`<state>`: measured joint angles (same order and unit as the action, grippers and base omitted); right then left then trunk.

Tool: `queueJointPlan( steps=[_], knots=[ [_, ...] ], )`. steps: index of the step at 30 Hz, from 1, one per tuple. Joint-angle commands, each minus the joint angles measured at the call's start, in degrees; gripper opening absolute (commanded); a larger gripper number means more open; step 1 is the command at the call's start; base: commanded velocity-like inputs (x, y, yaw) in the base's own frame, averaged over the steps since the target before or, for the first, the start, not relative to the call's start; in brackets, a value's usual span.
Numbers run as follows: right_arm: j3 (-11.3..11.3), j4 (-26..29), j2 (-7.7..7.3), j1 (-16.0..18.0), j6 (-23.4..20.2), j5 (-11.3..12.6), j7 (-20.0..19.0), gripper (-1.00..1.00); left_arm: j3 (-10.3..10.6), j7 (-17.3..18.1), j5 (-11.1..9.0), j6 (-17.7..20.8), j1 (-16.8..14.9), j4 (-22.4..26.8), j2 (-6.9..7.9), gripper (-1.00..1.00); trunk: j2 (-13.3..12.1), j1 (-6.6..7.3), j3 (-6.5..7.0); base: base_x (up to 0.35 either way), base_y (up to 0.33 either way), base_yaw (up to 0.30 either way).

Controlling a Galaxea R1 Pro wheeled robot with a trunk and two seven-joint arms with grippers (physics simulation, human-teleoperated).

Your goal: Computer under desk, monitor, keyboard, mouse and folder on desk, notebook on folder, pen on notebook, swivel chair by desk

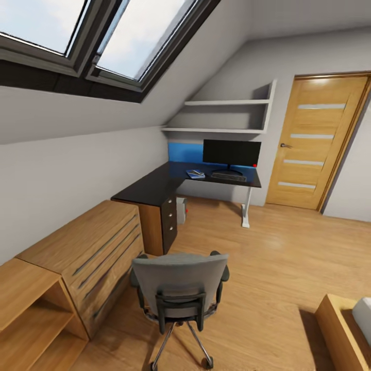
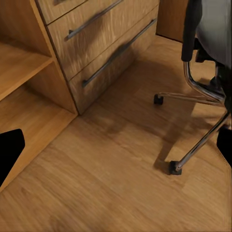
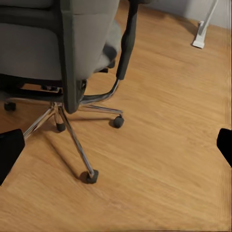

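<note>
From the head view, the swivel chair (image 1: pixel 179 291) stands on the wood plank floor (image 1: pixel 268 268) with its grey back turned toward us and its seat facing the bench (image 1: pixel 154 185), well apart from it. The bench is an L of glossy black on white legs; one arm runs along the sloped wall, the other along the far wall before a blue back panel (image 1: pixel 184 152). The monitor (image 1: pixel 231 153) stands upright there, its wide screen facing the room, and the keyboard (image 1: pixel 228 176) lies just before it, long axis parallel to the screen. A flat blue thing (image 1: pixel 195 174) lies beside the keyboard; I cannot tell what it is. The grey computer (image 1: pixel 181 210) sits under the bench beside the black drawers (image 1: pixel 168 222). A light wood cabinet (image 1: pixel 77 257) lines the wall.

In the left wrist view, the cabinet's drawers (image 2: pixel 104 48) and the chair's chrome legs (image 2: pixel 203 121) show; dark finger tips (image 2: pixel 9 150) sit widely apart, released.

In the right wrist view, the chair's grey seat and back, black armrest and castors (image 3: pixel 91 177) show; the fingers (image 3: pixel 9 150) likewise spread, grasping nothing.
</note>
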<state>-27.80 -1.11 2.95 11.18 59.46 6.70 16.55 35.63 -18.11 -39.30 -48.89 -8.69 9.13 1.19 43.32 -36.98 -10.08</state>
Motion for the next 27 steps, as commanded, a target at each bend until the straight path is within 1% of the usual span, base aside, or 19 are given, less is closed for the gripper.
queueJointPlan(
  steps=[1, 6, 9, 19, 22, 27],
  knots=[
    [-0.50, -0.12, 0.04, 0.07, 0.22, 0.57, -0.02, 1.00, 0.49, -0.53, -0.08, -0.06, -0.02, 0.09, 0.04, 1.00, 0.07, -0.01, -0.09, -0.001, 0.009, -0.300],
    [-0.50, -0.09, 0.04, 0.07, -0.01, 0.52, -0.02, 1.00, 0.52, -0.53, -0.08, -0.06, -0.02, 0.09, 0.04, 1.00, 0.07, -0.01, -0.09, -0.052, 0.131, -0.300],
    [-0.53, -0.06, 0.04, 0.07, -1.16, 0.51, -0.04, 1.00, 0.56, -0.53, -0.08, -0.02, -0.02, 0.09, 0.04, 1.00, 0.07, -0.01, -0.09, -0.115, 0.240, -0.300],
    [-0.59, -0.03, 0.03, 0.07, -2.23, 0.51, -0.11, 1.00, 0.58, -0.61, -0.08, 0.02, -0.02, 0.09, 0.04, 1.00, 0.07, -0.01, -0.09, -0.179, 0.254, -0.298],
    [-0.59, -0.03, 0.03, 0.07, -2.24, 0.51, -0.08, 1.00, 0.58, -0.61, -0.08, 0.02, -0.02, 0.09, 0.07, 1.00, 0.07, -0.01, -0.09, -0.201, 0.246, -0.174],
    [-0.55, -0.04, -0.10, 0.07, -2.24, 0.43, -0.12, 1.00, 0.50, -0.64, -0.08, -0.01, -0.02, 0.09, 0.06, 1.00, 0.07, -0.01, -0.09, -0.117, 0.262, -0.031]
  ],
)
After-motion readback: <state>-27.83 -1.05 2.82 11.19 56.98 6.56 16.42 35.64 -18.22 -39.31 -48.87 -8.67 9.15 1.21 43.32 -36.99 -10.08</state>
